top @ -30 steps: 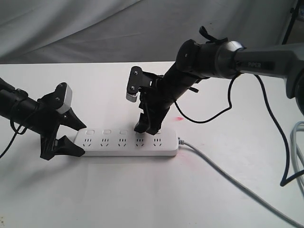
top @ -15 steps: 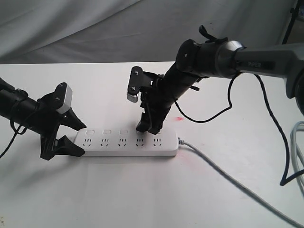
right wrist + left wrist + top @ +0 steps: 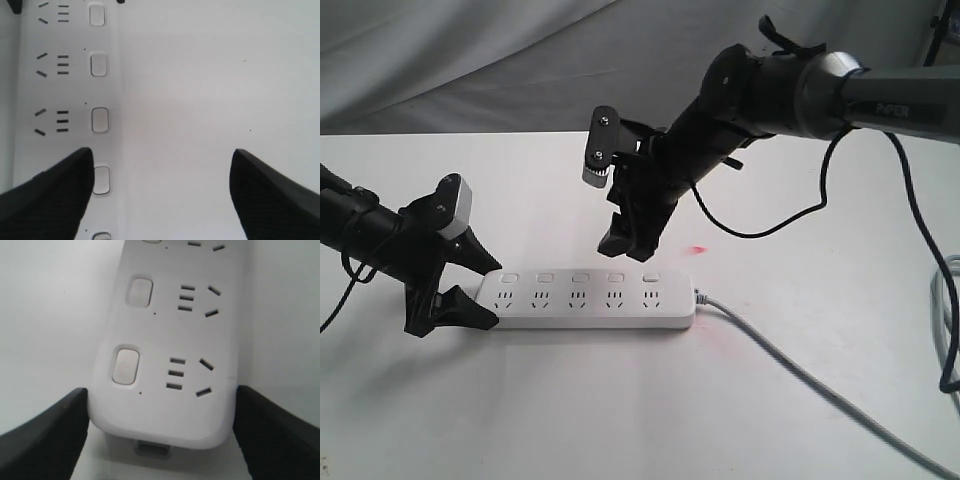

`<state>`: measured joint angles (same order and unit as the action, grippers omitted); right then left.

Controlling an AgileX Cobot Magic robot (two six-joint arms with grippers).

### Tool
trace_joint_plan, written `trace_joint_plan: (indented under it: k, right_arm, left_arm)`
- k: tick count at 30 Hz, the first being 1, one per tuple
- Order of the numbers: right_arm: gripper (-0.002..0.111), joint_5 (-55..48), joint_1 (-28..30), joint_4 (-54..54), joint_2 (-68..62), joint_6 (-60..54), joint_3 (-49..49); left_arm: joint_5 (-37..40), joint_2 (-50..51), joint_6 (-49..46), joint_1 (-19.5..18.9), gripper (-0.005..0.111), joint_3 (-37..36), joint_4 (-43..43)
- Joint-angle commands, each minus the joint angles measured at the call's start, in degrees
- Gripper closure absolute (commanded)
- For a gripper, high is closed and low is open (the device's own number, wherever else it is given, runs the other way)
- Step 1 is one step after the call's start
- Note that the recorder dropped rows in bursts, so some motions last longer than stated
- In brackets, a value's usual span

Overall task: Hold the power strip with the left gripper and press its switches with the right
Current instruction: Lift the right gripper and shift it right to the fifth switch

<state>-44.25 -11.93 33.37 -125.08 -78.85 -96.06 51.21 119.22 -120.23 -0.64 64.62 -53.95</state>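
The power strip [image 3: 588, 298] lies flat on the white worktop [image 3: 620, 410]. Its long axis runs from side to side in front of me, and the grey cord [image 3: 800, 375] leaves at the right end. The five switches [image 3: 579, 277] sit in one row along the far edge, each one above its socket set. At the end without the cord, the left gripper [image 3: 498, 295] has its fingers [image 3: 45, 435] spread wide across the width of the bar. As far as I can see, each finger is against one long side, so I judge that this end is held. The right gripper [image 3: 627, 250] hangs in the air above the half of the strip nearer the cord. It is clear of the strip and holds nothing, and its fingers [image 3: 45, 195] are fully apart. From its own camera, one finger is over the socket side just beside the fourth switch [image 3: 101, 180], counted from the held end, and the other is over bare worktop behind the bar. So the switch row lies below the right fingers. I think the press needs a descent, with one fingertip brought onto a button and not onto the sockets.
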Motion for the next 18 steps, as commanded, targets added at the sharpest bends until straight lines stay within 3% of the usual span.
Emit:
trace_joint_plan:
  k: [1,9,16,18]
  right_arm:
    - [0.039,0.3,-0.1,0.4,0.8,-0.3,0.3]
    - [0.039,1.1,-0.1,-1.2,2.2,2.3,1.2]
    - [0.039,17.3,-0.1,-1.5,10.2,1.3,12.9]
    - [0.039,17.9,-0.2,-1.4,10.8,0.6,14.0]
  left_arm:
    - [-0.3,0.0,0.2,0.2,0.107,0.3,-1.1]
    - [-0.3,0.0,0.2,0.2,0.107,0.3,-1.1]
    - [-0.3,0.0,0.2,0.2,0.107,0.3,-1.1]
    - [-0.3,0.0,0.2,0.2,0.107,0.3,-1.1]
